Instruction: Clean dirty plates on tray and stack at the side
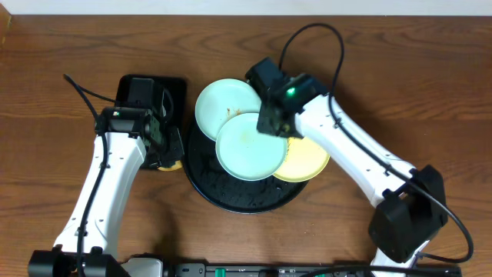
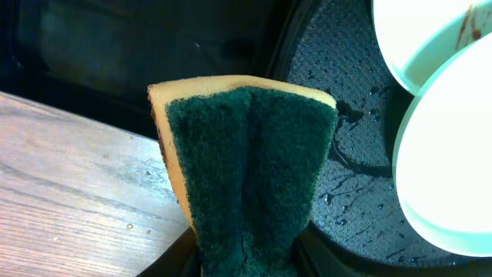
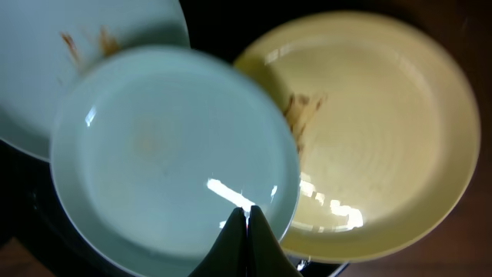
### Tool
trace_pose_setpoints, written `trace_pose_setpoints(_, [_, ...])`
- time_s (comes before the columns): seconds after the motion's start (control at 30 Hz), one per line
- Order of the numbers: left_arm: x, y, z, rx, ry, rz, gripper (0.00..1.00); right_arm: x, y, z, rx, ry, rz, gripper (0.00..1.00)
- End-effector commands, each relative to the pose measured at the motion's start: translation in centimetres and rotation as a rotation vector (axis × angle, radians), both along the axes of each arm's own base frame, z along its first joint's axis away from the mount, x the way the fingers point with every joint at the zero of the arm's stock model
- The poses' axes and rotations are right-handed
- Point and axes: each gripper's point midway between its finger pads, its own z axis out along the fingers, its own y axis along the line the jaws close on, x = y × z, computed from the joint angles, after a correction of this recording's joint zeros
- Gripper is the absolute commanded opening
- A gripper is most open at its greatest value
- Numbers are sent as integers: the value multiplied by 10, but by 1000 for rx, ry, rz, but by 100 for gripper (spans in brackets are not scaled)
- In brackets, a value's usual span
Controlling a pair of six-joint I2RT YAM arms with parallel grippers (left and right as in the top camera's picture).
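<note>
**Sponge pinched beside the tray**

Closest to our left wrist camera, the sponge fills the lower middle of the view. Its green scouring face is toward us over a yellow body, and it is creased down the middle where the left end effector pinches it from below. From overhead we see it at the tray's left edge, with the wooden surface just beside it. A smaller rectangular tray lies under the left arm. Water drops bead on the tray's textured black floor.

All three plates are on the tray, overlapping. The top mint plate sits near the middle, lapping over the second mint plate behind it and the yellow plate to its right. Both of those reach past the tray's rim. We see a faint smudge near the top plate's centre. The second mint plate has brown smears near the overlap, and the yellow plate has a brown streak.

Our right end effector has its fingers pressed together, the tips pointing down at the top mint plate's rim. We cannot tell whether they touch it.
</note>
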Motion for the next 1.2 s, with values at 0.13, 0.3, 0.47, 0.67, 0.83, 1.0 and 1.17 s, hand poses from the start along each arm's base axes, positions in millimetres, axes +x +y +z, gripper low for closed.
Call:
trace_pose_setpoints(0.13, [1, 7, 3, 37, -3, -3, 30, -37, -10, -30, -28, 125, -177, 2])
trace_pose_setpoints(0.3, [1, 7, 3, 37, -3, -3, 30, -48, -12, -44, -28, 172, -180, 2])
trace_pose_setpoints(0.47, [1, 7, 3, 37, -3, -3, 30, -55, -14, -50, -34, 191, -231, 10])
trace_pose_setpoints(0.67, [1, 7, 3, 37, -2, -3, 30, -53, -2, -63, 1, 160, -211, 69])
trace_pose_setpoints(0.83, [1, 7, 3, 37, -2, -3, 30, -61, 3, -75, 6, 164, -192, 75])
trace_pose_setpoints(1.0, [1, 7, 3, 37, -3, -3, 30, -62, 11, -84, 31, 145, -171, 70])
trace_pose_setpoints(1.17, [0, 7, 3, 36, 1, -3, 30, -60, 16, -87, 50, 128, -169, 54])
